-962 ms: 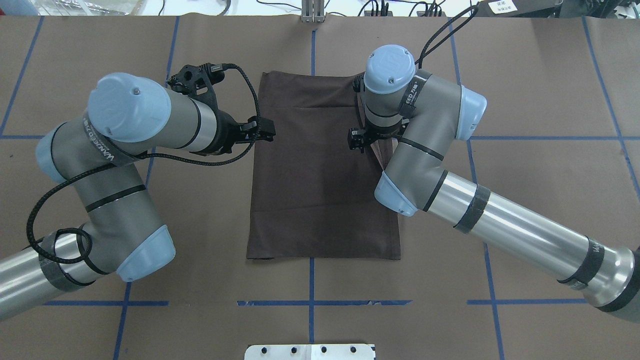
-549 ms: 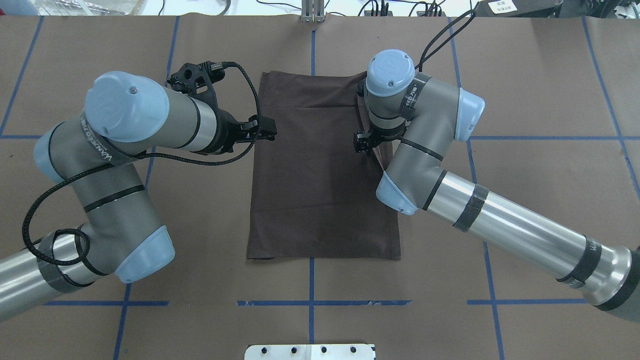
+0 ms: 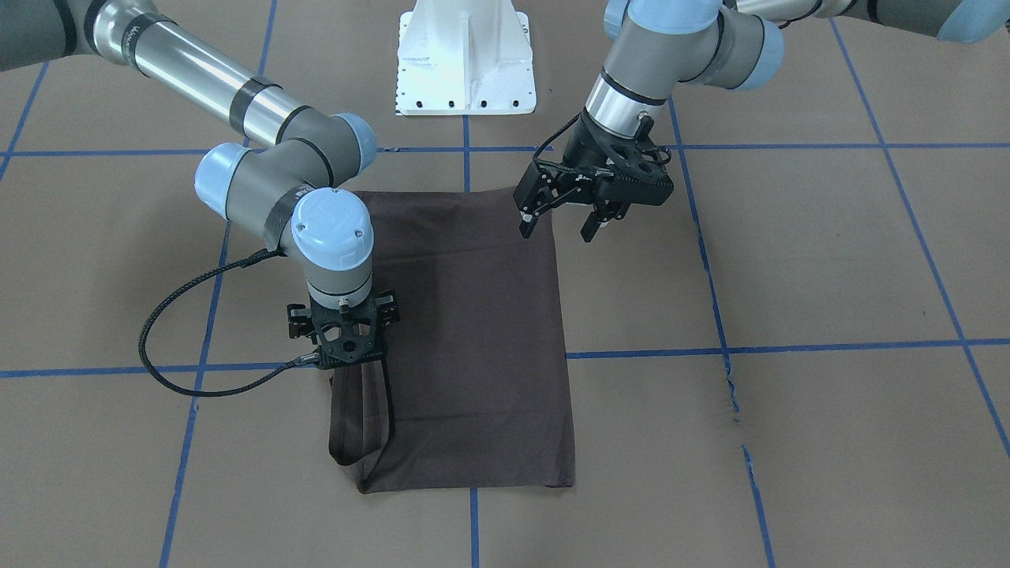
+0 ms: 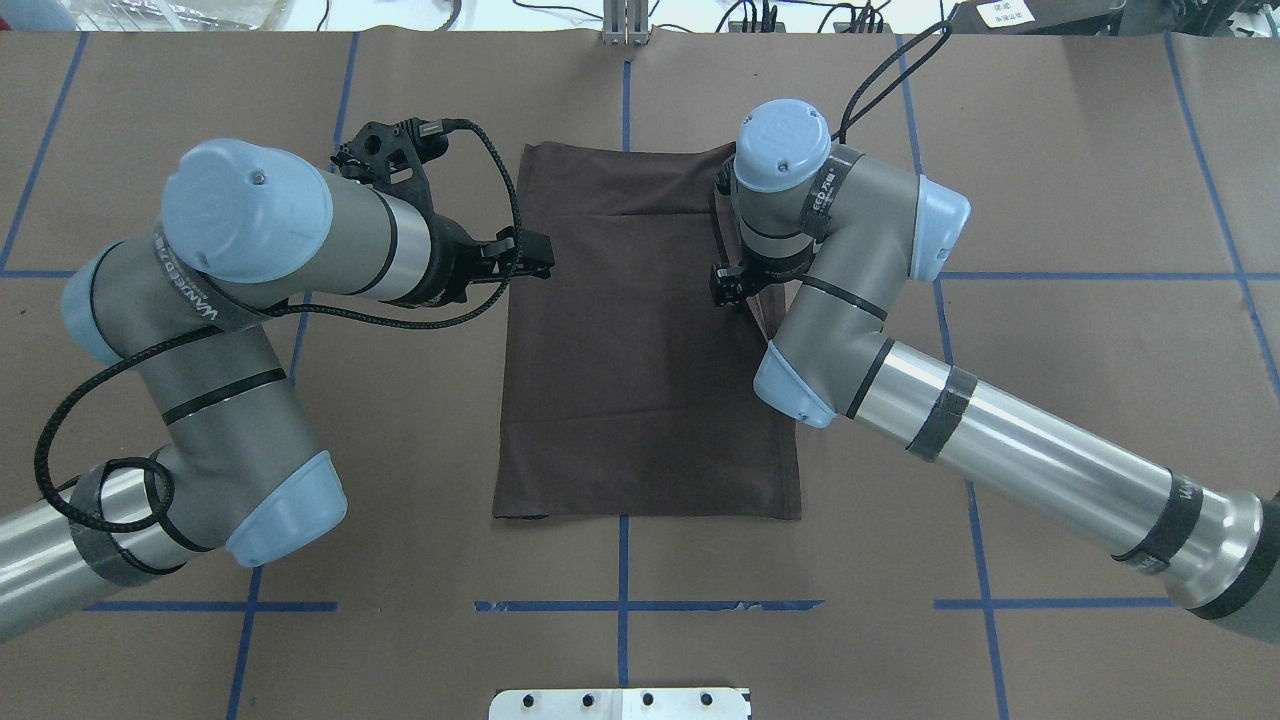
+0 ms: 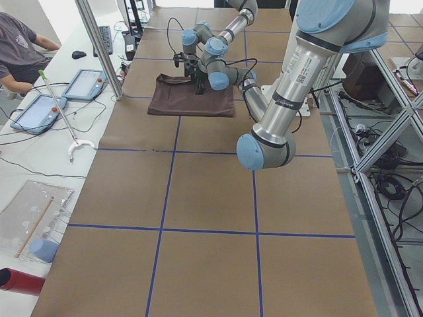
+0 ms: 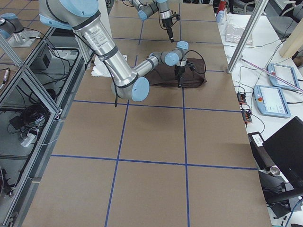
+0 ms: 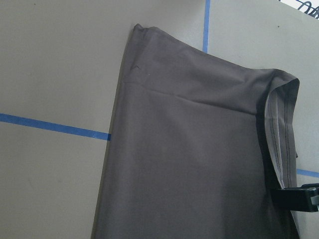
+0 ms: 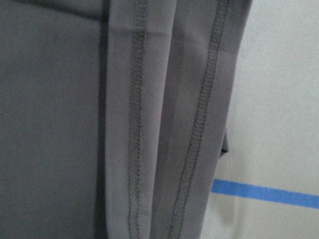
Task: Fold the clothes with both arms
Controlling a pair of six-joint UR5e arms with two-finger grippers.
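T-shirt (image 4: pixel 645 340): dark, folded to a tall rectangle, flat on desk (image 4: pixel 1080 180) centre.
Left tool (image 3: pixel 562 219): jaws apart, empty, hovering over near-left edge.
Right tool (image 3: pixel 347 364): jaws open around raised hemmed strip at far-right edge.
Risk, est.: thin fabric slips from pinch or drags lower layers; lone-sided pull skews the fold.

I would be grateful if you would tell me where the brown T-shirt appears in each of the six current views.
Front-facing: T-shirt, centre.
Overhead: centre.
Exterior left: small, top centre.
Exterior right: top centre, under the near arm's wrist.
Left wrist: fills the right and lower frame.
Right wrist: fills the left, hems running vertically.
Shared landmark: the blue tape line off the shirt's far edge.
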